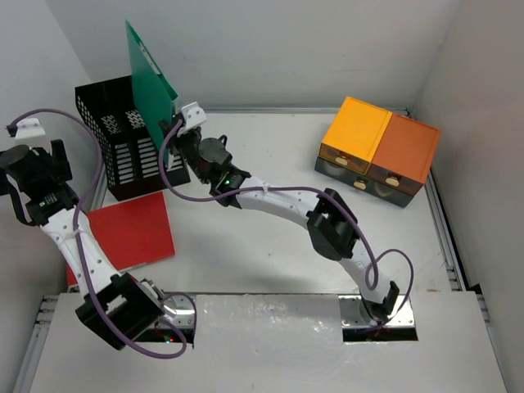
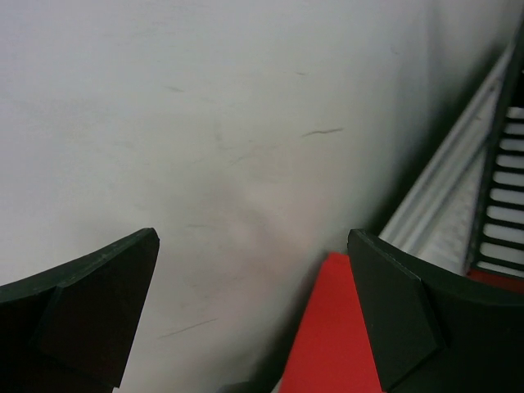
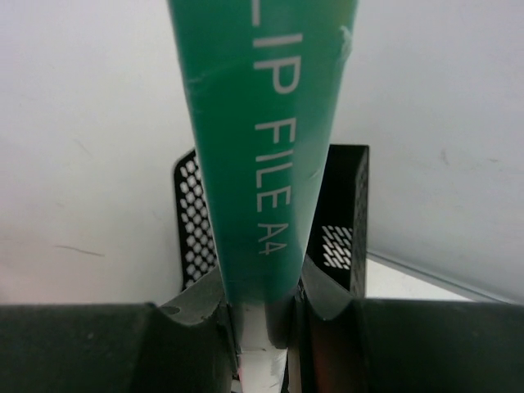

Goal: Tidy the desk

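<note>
I see a glossy, smooth green plastic file, a black perforated mesh rack, and a matt white desk with a silvery metal rim.

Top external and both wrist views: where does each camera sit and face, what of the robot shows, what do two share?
Top external: above, behind the bases, looking down on the desk; both arms show.
Left wrist: on the left gripper, facing the wall; open fingers show.
Right wrist: on the right gripper, facing the rack; fingers clamp the green folder.
Shared: left wrist and top external show the red folder.
</note>
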